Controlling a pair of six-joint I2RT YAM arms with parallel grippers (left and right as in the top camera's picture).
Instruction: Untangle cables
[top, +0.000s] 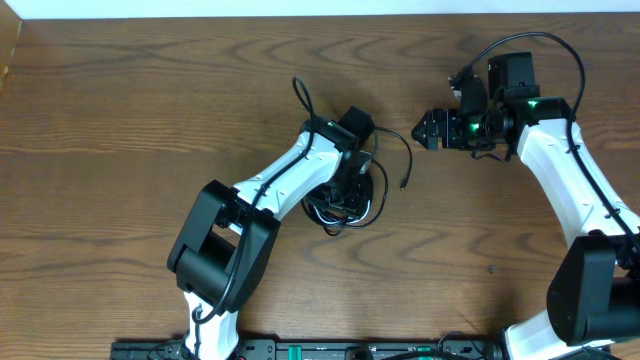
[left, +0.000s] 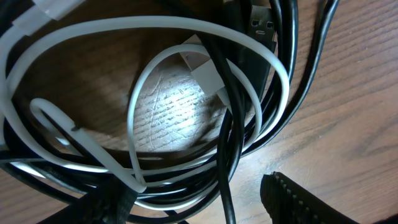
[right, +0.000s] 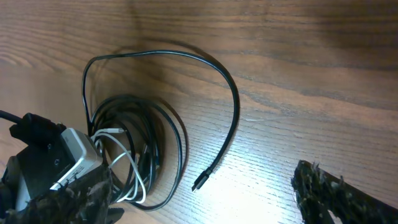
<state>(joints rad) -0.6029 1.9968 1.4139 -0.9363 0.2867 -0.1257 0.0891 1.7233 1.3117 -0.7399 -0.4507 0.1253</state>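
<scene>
- While its jaws stand wide apart, the left gripper (left: 196, 196) straddles strands without pinching any.
- Black cables (top: 345, 205) and a white cable (left: 205, 31) lie tangled near the tabletop's (top: 150, 100) centre.
- Right gripper (top: 424, 128) gapes, empty, near a loose black strand (right: 233, 106).
</scene>
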